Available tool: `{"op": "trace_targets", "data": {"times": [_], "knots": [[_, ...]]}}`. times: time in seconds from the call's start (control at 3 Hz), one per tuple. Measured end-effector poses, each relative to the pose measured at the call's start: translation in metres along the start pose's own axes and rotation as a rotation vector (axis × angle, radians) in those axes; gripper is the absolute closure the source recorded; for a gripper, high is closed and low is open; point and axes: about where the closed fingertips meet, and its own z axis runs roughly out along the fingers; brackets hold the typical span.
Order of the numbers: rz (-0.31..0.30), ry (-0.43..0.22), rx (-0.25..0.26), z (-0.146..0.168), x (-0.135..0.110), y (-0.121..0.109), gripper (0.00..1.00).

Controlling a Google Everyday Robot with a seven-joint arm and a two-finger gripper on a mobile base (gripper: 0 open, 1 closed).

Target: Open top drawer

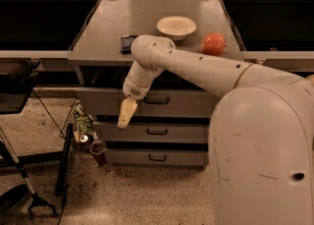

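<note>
Where the top drawer (186, 102) is found: directly under the grey counter (132, 17), above two lower drawers; its front is seen standing out from the cabinet with a dark gap behind it, so it is judged to be partly open.
Handle: a small black bar handle (156, 100) is fixed at the centre of the front.
Gripper: the gripper (127, 112) is held before the left part of the front, pointing down, to the left of the handle and a little below it, apart from it. Whether it is released or clenched cannot be told; nothing is seen to be grasped.
Handling: a stiff, rather heavy drawer is expected, and the flat front gives no hold.
Where to hold: the bar should be taken at its middle and pulled straight outward.
</note>
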Motion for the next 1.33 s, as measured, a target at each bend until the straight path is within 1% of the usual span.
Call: {"op": "trace_targets", "data": {"times": [0.33, 0.67, 1.0, 1.33], "knots": [[-0.048, 0.036, -0.047, 0.000, 0.008, 0.011, 0.00], [-0.126, 0.097, -0.124, 0.001, 0.025, 0.037, 0.00], [-0.126, 0.098, -0.124, 0.000, 0.024, 0.037, 0.00], [-0.214, 0.167, -0.188, -0.006, 0.040, 0.066, 0.00]]}}
